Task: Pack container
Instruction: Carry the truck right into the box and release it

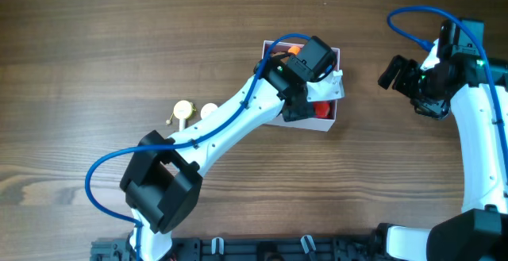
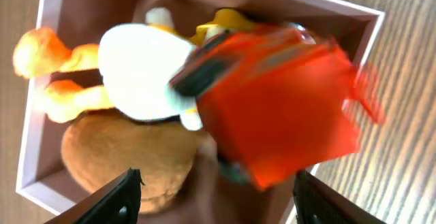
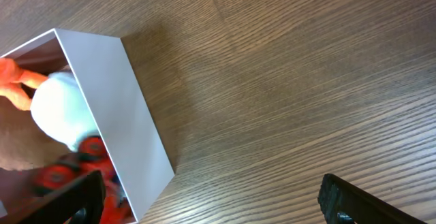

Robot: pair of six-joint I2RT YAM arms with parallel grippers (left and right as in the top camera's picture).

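Note:
The container [image 1: 324, 124], white outside and pink inside, stands mid-table; it also shows in the left wrist view [image 2: 45, 26] and the right wrist view [image 3: 116, 101]. It holds a brown plush [image 2: 122, 156], a white toy with orange feet [image 2: 139, 71] and a blurred red toy [image 2: 279, 108], which also shows from overhead [image 1: 321, 109]. My left gripper [image 2: 216, 197] hangs open just above the container's contents [image 1: 313, 94], holding nothing. My right gripper [image 3: 212, 200] is open and empty above bare table to the right of the container [image 1: 393, 72].
Two small cream and yellow toys [image 1: 184, 110] [image 1: 209, 111] lie on the wooden table left of the container, partly under my left arm. Bare wood lies between the container and my right gripper.

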